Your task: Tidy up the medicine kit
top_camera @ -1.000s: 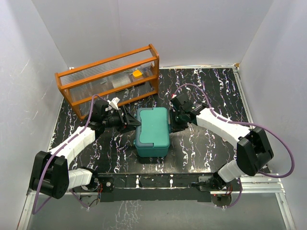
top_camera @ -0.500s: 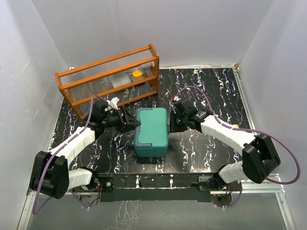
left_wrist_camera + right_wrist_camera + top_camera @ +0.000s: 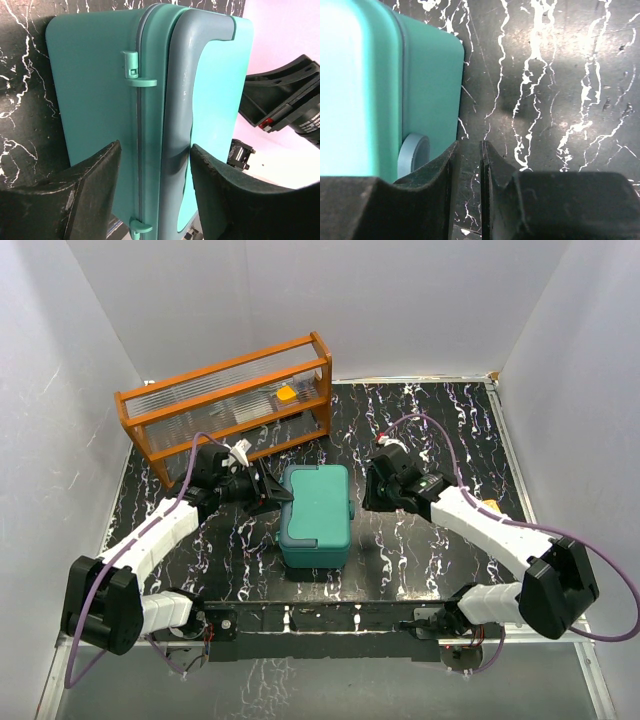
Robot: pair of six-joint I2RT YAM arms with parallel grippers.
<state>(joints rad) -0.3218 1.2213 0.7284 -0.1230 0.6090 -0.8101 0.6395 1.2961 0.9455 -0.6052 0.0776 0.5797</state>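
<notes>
The teal-green medicine kit (image 3: 317,513) sits shut on the black marbled table (image 3: 420,420), near the middle front. My left gripper (image 3: 272,496) is open against the kit's left side. In the left wrist view the kit (image 3: 100,90) fills the frame, and the seam between lid and base lies between my open fingers (image 3: 85,195). My right gripper (image 3: 370,492) is just right of the kit and not touching it. In the right wrist view its fingers (image 3: 440,175) stand almost together with only bare table between them. The kit's wall (image 3: 427,85) with a round grey knob (image 3: 414,152) is at the left.
An orange-brown wooden rack (image 3: 228,405) with clear ribbed panels stands at the back left, with a small orange item (image 3: 287,394) inside it. White walls enclose the table on three sides.
My right gripper has drawn back a little from the kit's right side and its arm has swung outward to the right. The left gripper and the kit have barely moved.
</notes>
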